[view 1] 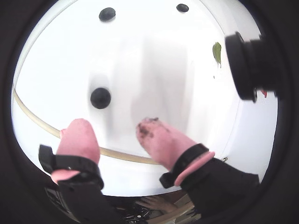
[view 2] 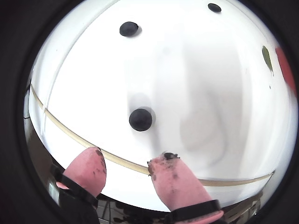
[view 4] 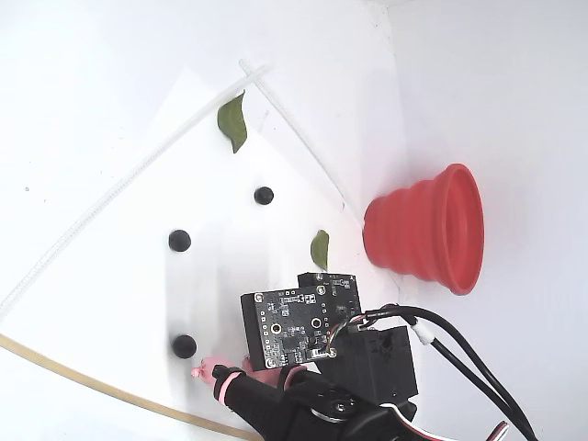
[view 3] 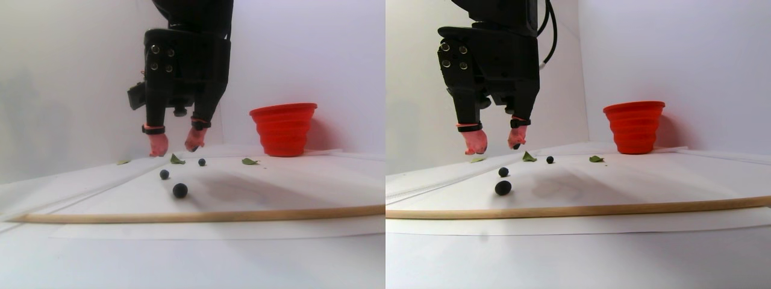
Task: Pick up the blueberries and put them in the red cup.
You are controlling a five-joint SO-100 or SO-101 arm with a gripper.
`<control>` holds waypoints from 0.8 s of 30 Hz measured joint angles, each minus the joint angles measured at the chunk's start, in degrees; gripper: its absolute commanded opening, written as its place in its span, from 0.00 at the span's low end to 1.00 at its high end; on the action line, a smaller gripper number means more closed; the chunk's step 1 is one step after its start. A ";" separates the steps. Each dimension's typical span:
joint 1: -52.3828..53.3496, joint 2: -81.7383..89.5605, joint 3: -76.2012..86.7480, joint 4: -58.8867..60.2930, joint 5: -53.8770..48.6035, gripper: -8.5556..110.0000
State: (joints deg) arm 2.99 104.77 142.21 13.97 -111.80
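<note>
Three blueberries show on the white sheet. The nearest blueberry (view 1: 101,97) (view 2: 140,119) (view 4: 185,346) lies just ahead of my pink fingertips, nearer the left one. Two more blueberries (view 2: 129,29) (view 2: 214,7) lie farther off. My gripper (view 1: 113,126) (view 2: 128,156) (view 3: 176,150) is open and holds nothing, its tips hanging a little above the sheet. The red cup (view 4: 432,230) (view 3: 284,129) stands upright by the back wall, well apart from the gripper. In the fixed view the arm hides most of the gripper, but both pink fingers show.
Two green leaves (view 4: 233,121) (view 4: 319,249) lie on the sheet, one close to the cup. A thin wooden strip (view 3: 199,215) (view 2: 70,133) runs along the sheet's near edge. A black camera housing (view 1: 247,65) juts in at the right of a wrist view. White walls close the back.
</note>
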 measured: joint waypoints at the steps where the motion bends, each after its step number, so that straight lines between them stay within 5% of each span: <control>1: 0.00 -0.53 0.00 -0.26 -0.09 0.23; 24: 1.32 -10.90 -0.44 -9.23 -2.46 0.23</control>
State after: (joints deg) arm 4.31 93.87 141.77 4.75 -114.26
